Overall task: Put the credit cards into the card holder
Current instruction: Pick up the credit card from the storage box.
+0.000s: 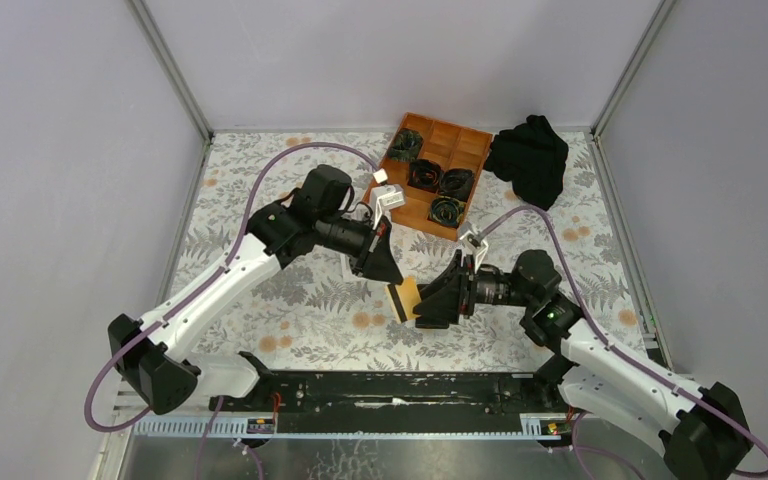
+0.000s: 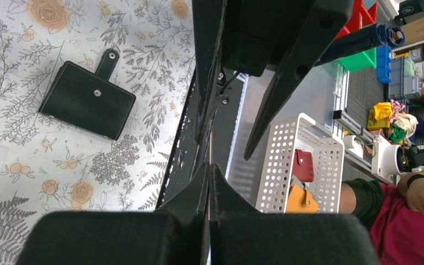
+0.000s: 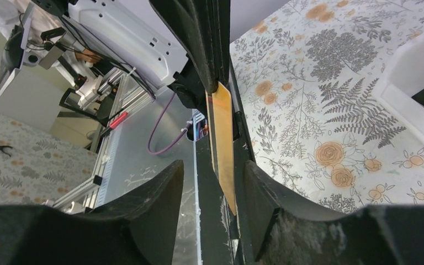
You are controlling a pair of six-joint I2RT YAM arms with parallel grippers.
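Handover risk: thin orange-tan credit card point(image 3: 223, 138) in mid-air.
We see left gripper point(image 2: 208, 171) clamping it, right gripper point(image 3: 211, 168) spread; early release drops it.

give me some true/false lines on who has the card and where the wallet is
1. The left gripper is clamped on an orange card. True.
2. The right gripper is shut on the card too. False: its fingers are spread, one on each side of the card.
3. The wallet lies on the table, in neither gripper. True.
4. The card is inside the wallet. False: it is held above the table, between the two grippers.
5. The wooden tray holds nothing. False: several compartments hold dark coiled items.
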